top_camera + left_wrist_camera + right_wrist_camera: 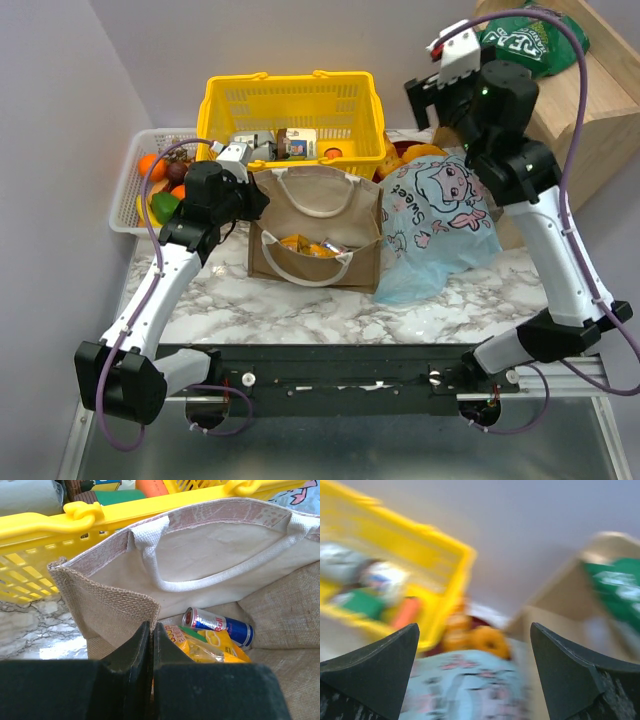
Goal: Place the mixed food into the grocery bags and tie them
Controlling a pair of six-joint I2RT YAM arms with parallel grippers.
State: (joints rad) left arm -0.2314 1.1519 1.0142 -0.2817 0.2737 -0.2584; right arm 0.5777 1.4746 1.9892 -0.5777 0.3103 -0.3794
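Bags, two of them, stand side by side on the marble worktop (300, 305): one tan bag (315, 268) in the middle and one blue bag (440, 215) touching its right side, slumped and printed with a cartoon face. The tan bag stands open with its two white handles (312, 190) drooping. Inside it lie one can (217, 625) on its side and at least two yellow packets (210, 647) just beside it, with a strip of green showing between them. The left claw (151, 626) is at the bag's left rim, its fingers pressed together with the burlap edge meeting their tips, apparently pinched. The right claw (474, 630) hangs high above the blue bag, spread wide with nothing between its fingers; its view is blurred. One yellow basket (295, 100) sits directly behind the tan bag, touching it, with cartons inside. Left of it, one white tray (125, 195) carries two oranges (150, 163), one dark fruit (178, 170) and one green fruit (163, 205). More orange fruit shows behind the blue bag, its count unclear. One green packet (530, 40) lies on a wooden shelf (590, 110) at far right.
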